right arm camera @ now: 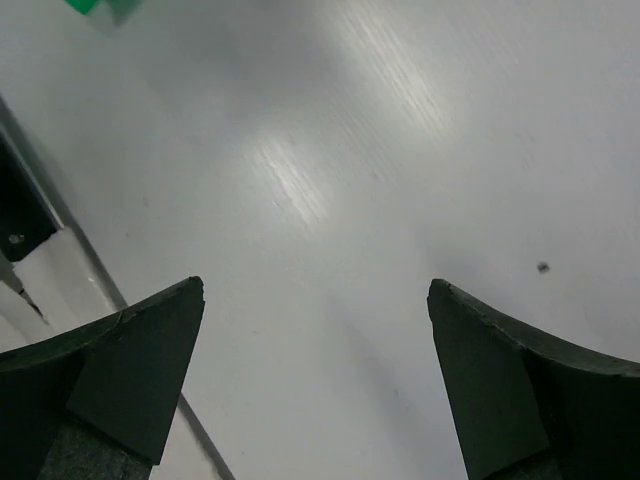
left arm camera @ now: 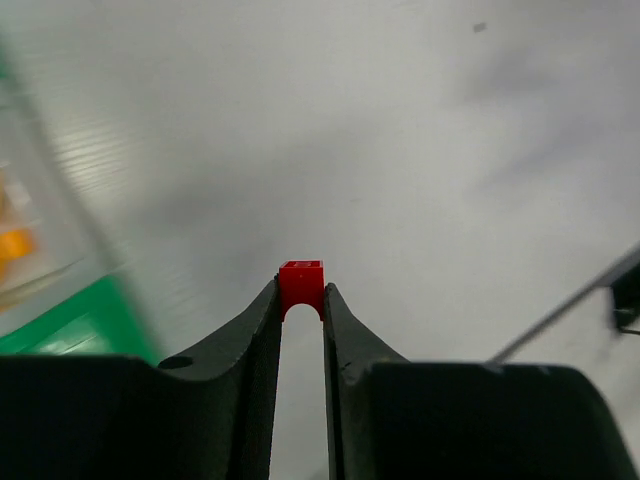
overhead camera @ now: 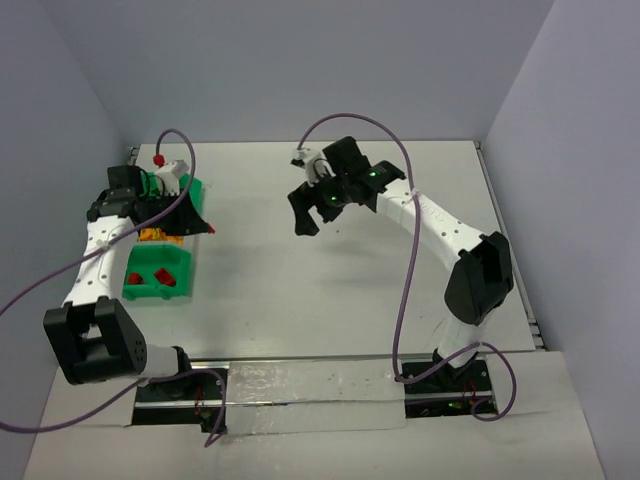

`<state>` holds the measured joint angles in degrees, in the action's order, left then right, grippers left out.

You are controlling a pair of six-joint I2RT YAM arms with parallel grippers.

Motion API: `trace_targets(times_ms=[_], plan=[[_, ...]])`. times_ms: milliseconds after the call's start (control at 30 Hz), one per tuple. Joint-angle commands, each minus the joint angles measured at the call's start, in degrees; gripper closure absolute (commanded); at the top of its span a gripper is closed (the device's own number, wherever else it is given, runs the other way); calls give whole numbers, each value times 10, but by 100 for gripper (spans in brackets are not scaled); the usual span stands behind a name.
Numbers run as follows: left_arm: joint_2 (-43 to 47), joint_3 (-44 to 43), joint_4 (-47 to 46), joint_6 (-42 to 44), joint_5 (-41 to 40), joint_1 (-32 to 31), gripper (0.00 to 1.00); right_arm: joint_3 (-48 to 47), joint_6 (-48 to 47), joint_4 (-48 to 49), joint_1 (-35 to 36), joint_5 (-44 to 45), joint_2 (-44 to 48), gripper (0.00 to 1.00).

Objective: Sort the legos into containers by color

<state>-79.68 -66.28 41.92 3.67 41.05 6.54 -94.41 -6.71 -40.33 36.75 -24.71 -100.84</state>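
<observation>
Pinched at the very tips of the left tool (left arm camera: 301,297): one red lego (left arm camera: 301,278), squeezed from both sides and held above the desk (overhead camera: 300,290). Positioned just past the edge of the containers (overhead camera: 150,293), on the side facing the right arm, roughly level with the whitish middle bin (overhead camera: 182,245). From the left wrist, visible only as a blurred green rim and a smear of orange at the left border, with pale desk under the brick. Lying inside the containers: red legos (overhead camera: 165,279) in the near green bin (overhead camera: 130,285) closest to the arm bases, and orange legos (overhead camera: 152,236) in the whitish bin next to it. Mostly covered by the left arm: the far green bin (overhead camera: 197,190), so cannot tell its contents. Well away from the containers, toward the far middle of the desk: the right tool (right arm camera: 315,295), fingers spread wide apart, only white surface showing between them. Looping down from that wrist to the arm base: a purple cable (overhead camera: 405,300).
</observation>
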Motion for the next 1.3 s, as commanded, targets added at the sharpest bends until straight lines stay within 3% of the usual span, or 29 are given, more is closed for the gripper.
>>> trace_targets(times_ms=[0,267,567,733,900,1033,1267], plan=[[49,-22,102,196,-167,60,100,39,11,4,-65,22,42,0],[41,-12,115,276,-261,159,100,79,6,-10,-129,55,48,0],[14,7,79,282,-309,171,95,99,16,-7,-167,75,49,0],[5,22,77,287,-310,175,77,98,31,-10,-188,104,41,0],[1,7,78,283,-299,175,46,99,51,-5,-212,130,27,0],[-3,-19,79,268,-278,175,37,88,75,-2,-233,160,16,0],[22,-86,19,203,-220,170,36,52,186,5,-265,321,-27,2]])
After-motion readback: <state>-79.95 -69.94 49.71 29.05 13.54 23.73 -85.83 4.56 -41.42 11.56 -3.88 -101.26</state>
